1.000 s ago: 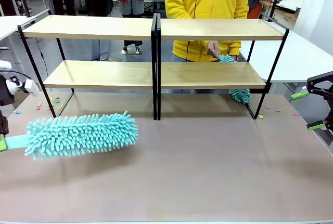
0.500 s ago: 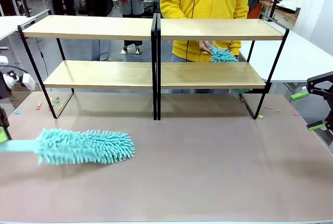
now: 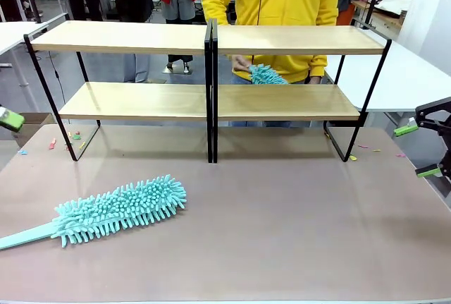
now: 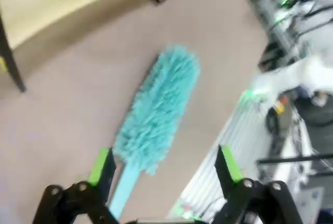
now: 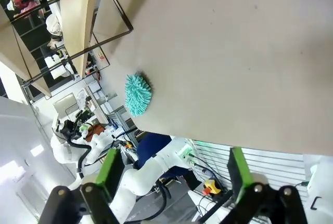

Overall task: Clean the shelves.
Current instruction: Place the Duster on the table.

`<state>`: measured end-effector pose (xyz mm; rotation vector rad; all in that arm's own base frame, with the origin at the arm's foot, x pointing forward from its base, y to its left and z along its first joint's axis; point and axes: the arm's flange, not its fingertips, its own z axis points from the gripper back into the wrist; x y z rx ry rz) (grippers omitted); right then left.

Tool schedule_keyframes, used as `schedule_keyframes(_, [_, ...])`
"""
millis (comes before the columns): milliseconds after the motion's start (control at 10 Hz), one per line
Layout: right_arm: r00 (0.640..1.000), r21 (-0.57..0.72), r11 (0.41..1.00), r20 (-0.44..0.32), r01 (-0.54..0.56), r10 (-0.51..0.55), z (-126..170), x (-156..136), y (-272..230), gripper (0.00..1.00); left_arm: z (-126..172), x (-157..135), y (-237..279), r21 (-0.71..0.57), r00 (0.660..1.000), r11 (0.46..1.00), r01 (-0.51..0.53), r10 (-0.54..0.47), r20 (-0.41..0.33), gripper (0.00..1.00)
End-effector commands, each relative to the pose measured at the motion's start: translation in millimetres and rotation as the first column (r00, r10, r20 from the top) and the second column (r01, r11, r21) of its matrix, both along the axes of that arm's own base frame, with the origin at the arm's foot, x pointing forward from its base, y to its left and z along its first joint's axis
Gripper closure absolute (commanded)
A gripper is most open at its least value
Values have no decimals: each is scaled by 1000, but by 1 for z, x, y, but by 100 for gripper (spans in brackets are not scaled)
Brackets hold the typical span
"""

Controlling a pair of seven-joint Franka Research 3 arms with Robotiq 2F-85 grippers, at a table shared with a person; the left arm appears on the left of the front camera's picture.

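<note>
The shelves (image 3: 134, 37) stand across the far half of the table, two light-wood tiers on a black frame. A person in yellow holds a small teal duster (image 3: 265, 75) just above the lower board, right of the central post. A long teal duster (image 3: 120, 209) lies flat on the tabletop at the front left, its handle pointing to the left edge. In the left wrist view my left gripper (image 4: 164, 166) hangs open above that duster (image 4: 158, 107), holding nothing. One green fingertip (image 3: 10, 118) of it shows at the left edge. My right gripper (image 3: 427, 150) stands open at the right edge.
The brownish-pink tabletop (image 3: 296, 226) stretches wide in front of the shelves. Small coloured scraps (image 3: 74, 137) lie by the left shelf leg. In the right wrist view the long duster (image 5: 138, 94) lies far across the table and the shelves (image 5: 78, 21) rise at the upper left.
My left gripper opened and let go of the long duster, which now lies on the table; the arm drew back up and to the left. The person's duster moved left along the lower shelf.
</note>
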<state>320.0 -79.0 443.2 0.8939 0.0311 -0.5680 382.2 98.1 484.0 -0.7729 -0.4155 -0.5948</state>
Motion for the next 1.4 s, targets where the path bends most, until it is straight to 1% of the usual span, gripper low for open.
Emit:
schedule_keyframes(0, [999, 110, 994, 31, -12, 9, 15, 2, 10, 0, -13, -24, -18, -404, 997, 915, -9, -21, -69, 0])
schedule_keyframes(100, [1000, 254, 967, 1, 5, -5, 22, 8, 18, 0, -15, -16, -10, -631, 994, 774, -61, -8, -106, 0])
schedule_keyframes(200, [999, 438, 899, 33, 21, -40, 27, 11, 21, 0, -22, -6, -7, -731, 958, 670, -125, -109, -264, 0])
schedule_keyframes(300, [994, 503, 864, 74, 32, -80, 36, 11, 24, 0, -33, -3, -10, -678, 912, 726, -113, -195, -361, 0])
schedule_keyframes(400, [988, 451, 892, 129, 13, -80, 43, 13, 31, 0, -12, -24, -17, -471, 995, 882, -10, -40, -96, 0])
schedule_keyframes(500, [998, 381, 925, 46, 17, -37, 32, 6, 22, 0, -12, -24, -17, -471, 995, 882, -10, -40, -96, 0])
schedule_keyframes(1300, [998, 381, 925, 46, 17, -37, 32, 6, 22, 0, -12, -24, -17, -471, 995, 882, -10, -40, -96, 0])
